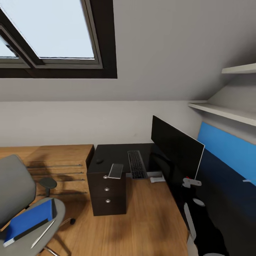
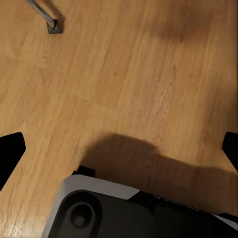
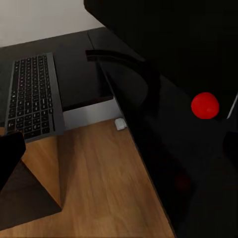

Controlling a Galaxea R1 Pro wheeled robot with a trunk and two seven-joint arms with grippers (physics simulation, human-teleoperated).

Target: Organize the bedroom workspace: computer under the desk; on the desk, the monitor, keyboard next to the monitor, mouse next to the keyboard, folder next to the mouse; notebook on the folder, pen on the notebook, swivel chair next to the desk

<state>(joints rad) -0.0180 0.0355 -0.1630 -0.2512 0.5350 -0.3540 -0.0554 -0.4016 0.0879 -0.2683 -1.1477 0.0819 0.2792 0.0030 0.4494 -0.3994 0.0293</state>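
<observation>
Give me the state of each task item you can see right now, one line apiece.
monitor: upright on the desk.
keyboard: flat on desk, overhanging its front edge.
mouse: on desk, above the drawers.
folder: lying on the swivel chair seat.
pen: on seat, beside folder.

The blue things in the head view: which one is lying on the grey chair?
The flat bright blue folder with a dark spine lies on the grey padded swivel chair's seat. The other blue thing is a long blue wall panel, fixed upright behind the wide black monitor.
</observation>
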